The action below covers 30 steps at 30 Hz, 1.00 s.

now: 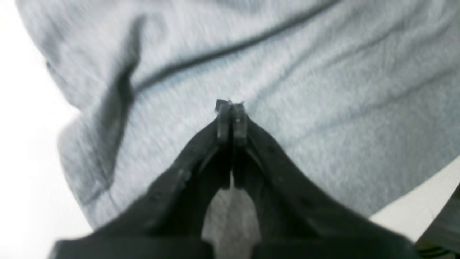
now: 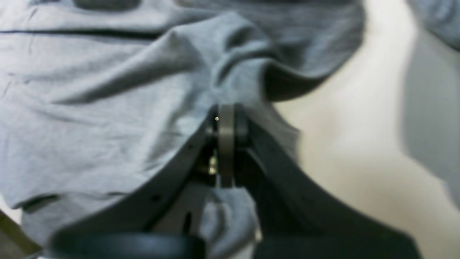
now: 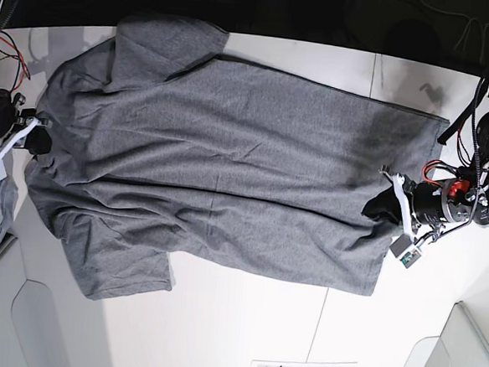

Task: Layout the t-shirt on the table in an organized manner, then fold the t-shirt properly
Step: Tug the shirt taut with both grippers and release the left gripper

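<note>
The t-shirt [image 3: 229, 157] is spread nearly flat across the middle of the table [image 3: 242, 334], its length running from one side of the base view to the other, with both short sleeves at that view's left end and the straight hem at its right. The layout stage is judged largely done: the body is open in what looks like a single layer, though a long crease runs along its length, one sleeve is turned partly over the body, and the hem edge is puckered. No fold has yet been made, so the folding proper is judged entirely outstanding. The right gripper [image 2: 226, 118] is seen at the neckline end, its fingers clamped together on a pinch of the fabric, which is bunched up around them. The left gripper [image 1: 230, 108] is set at the hem end, its fingers pressed together over the cloth; whether fabric is caught between them cannot be told.
</note>
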Available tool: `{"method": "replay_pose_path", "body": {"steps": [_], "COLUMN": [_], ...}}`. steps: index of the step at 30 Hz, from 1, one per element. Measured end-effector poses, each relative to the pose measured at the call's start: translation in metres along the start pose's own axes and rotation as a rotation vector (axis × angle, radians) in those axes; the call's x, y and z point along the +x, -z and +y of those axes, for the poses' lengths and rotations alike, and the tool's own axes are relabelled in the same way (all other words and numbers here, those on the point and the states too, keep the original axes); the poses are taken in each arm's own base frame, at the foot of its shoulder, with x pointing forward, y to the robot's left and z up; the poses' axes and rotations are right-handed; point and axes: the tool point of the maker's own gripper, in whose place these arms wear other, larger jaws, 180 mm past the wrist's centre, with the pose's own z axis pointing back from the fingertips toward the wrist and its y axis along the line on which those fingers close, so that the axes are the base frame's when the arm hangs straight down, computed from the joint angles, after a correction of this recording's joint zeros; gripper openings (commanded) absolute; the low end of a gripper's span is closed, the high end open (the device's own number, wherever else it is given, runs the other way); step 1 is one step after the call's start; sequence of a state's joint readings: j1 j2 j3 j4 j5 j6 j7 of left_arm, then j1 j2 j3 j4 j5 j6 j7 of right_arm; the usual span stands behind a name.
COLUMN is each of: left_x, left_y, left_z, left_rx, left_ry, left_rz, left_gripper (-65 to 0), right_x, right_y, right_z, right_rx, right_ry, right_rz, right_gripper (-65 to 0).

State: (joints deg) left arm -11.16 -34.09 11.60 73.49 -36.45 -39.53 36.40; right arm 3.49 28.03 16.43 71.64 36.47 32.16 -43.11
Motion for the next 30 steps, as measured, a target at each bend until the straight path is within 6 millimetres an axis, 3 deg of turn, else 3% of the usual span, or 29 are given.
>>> {"method": "replay_pose_path", "body": {"steps": [4,12,15,18,21,26,30], "left_x": [-0.009,-0.074,-0.083,-0.082,-0.084,-0.080,-0.078], "left_y": [0.002,0.010,0.012,0.017,0.024,0.035,0.035], "left_z": [0.007,0.019,0.021,0.015,-0.003,-0.031,-0.038], "left_rx": [0.029,0.047,0.043,0.027,-0.028,-0.114,-0.146], "left_ry": [0.020,-0.123,-0.173,-0.200,-0.266,-0.347,-0.374], "left_rz": [0.024,0.159,0.155,0.138,0.126,0.123,0.116], "left_gripper": [-65.0,-65.0,-65.0,-65.0,-65.0,-65.0,-65.0], "right_x": [-0.018,-0.060,-0.067,-0.066,-0.057,-0.032,-0.008], "right_y": [0.012,0.011,0.013,0.021,0.028,0.038,0.041], "right_z": [0.011,0.009,0.006,-0.003,-0.014,-0.030,-0.039], "right_rx": [0.017,0.013,0.020,0.014,0.001,-0.035,-0.079], "right_ry": [0.024,0.058,0.080,0.110,0.134,0.135,0.098], "right_rz": [0.044,0.137,0.143,0.114,0.105,0.088,0.089], "right_gripper": [-65.0,-65.0,-65.0,-65.0,-65.0,-65.0,-65.0]}}
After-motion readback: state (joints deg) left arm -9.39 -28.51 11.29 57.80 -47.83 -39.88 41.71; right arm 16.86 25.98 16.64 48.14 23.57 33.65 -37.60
